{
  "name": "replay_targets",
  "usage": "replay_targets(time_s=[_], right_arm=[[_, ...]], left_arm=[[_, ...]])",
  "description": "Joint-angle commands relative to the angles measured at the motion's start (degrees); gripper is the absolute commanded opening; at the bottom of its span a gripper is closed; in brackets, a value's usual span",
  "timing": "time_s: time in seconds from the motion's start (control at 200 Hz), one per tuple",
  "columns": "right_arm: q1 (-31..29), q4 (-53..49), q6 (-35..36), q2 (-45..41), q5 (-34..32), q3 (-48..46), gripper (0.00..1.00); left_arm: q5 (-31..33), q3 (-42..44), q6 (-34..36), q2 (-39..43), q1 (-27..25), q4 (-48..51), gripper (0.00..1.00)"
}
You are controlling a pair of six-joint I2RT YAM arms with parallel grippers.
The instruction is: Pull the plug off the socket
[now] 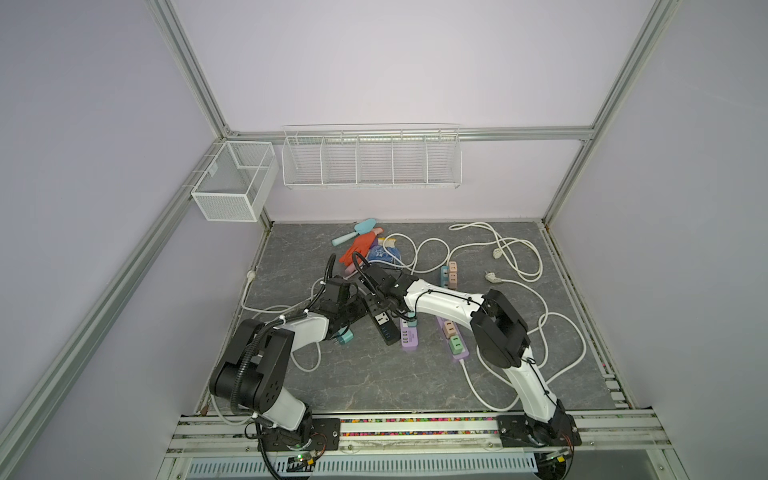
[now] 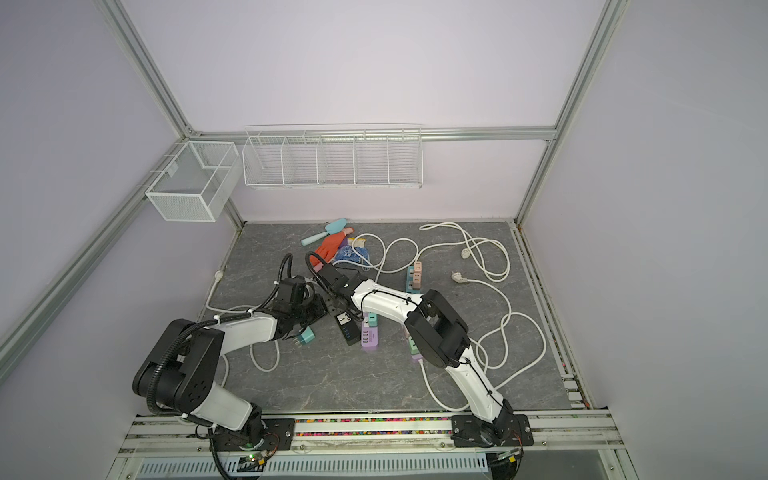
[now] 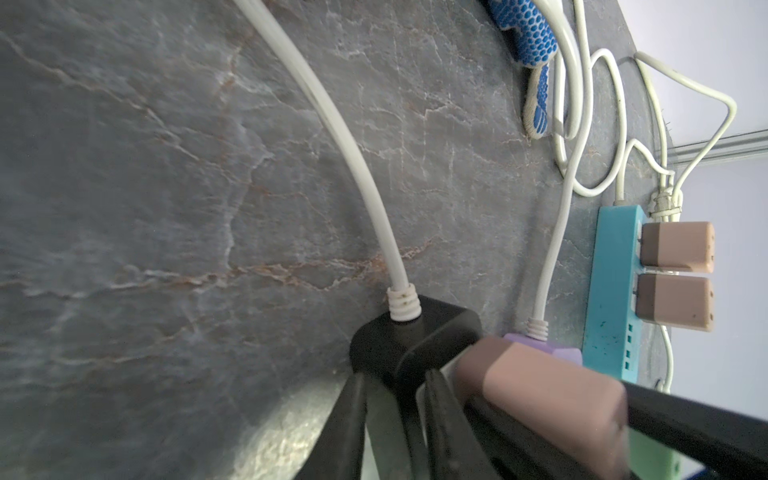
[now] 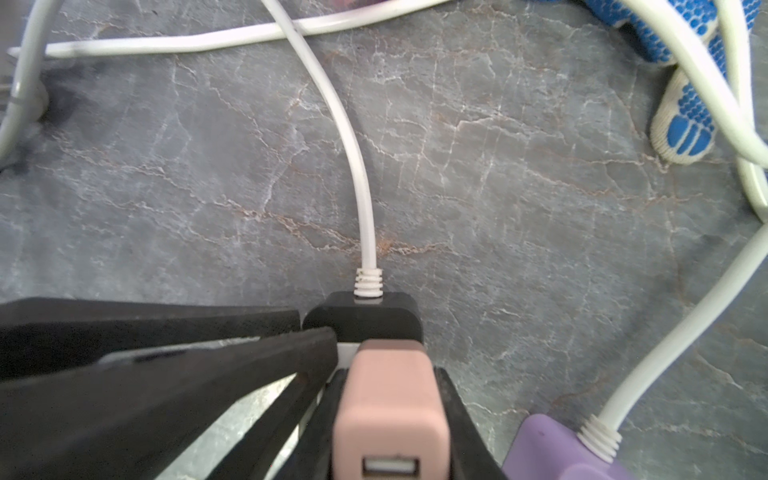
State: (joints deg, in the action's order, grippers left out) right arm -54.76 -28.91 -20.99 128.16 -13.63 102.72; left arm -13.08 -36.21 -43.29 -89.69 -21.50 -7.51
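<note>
**Plug gripped, strip braced.** The pink USB plug point(image 4: 390, 399) stands at the cord end of the black power strip point(image 4: 361, 318), near the middle of the bench point(image 4: 540, 249). Its base is against the strip's pale face and its prongs are hidden, so by appearance it has not left the socket.

Your right hand point(image 4: 388, 370) is clamped on the plug, one finger on each flank. Your left hand point(image 3: 395, 376) comes in from the side with its fingers set narrow. By the look of both wrist views, it is pinching the strip's corner just beside the plug. In both top views the two wrists meet over the black power strip point(image 1: 380, 322), and the right arm covers the plug itself.

Judged from this, you are at the pull itself: grip made, strip braced, extraction not yet done. The next move calls for a straight draw of the right hand along the prongs' line, away from the strip's face. The left hand must pin the strip down meanwhile, since a loose brace would likely let it lift with the plug.

The strip's white cord point(image 4: 357, 166) runs away across the bench. A lilac power strip point(image 4: 552, 449) lies just beside. A teal power strip point(image 3: 611, 291) carrying two tan plugs point(image 3: 677, 249) lies beyond that, and a blue-dotted glove point(image 4: 685, 124) sits under looped cords farther off.
</note>
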Motion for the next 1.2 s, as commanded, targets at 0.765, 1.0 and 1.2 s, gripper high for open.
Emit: replay_targets(time_s=[0.765,1.0,1.2], right_arm=[[-1.46,2.23,0.05,-4.29,1.95,0.20,0.22],[0.39,1.97,-0.20,-5.14,2.05,-0.23,0.22],[-1.69,2.24,0.41,-3.61,2.31,0.78,0.22]], left_arm=[[1.37,-0.88,0.48,-4.28,-3.22,7.37,0.25],[2.12,-1.15,0.70,-4.08,-3.24,8.17,0.25],[3.13,-1.32,1.02,-4.10,-3.28,8.74,0.25]])
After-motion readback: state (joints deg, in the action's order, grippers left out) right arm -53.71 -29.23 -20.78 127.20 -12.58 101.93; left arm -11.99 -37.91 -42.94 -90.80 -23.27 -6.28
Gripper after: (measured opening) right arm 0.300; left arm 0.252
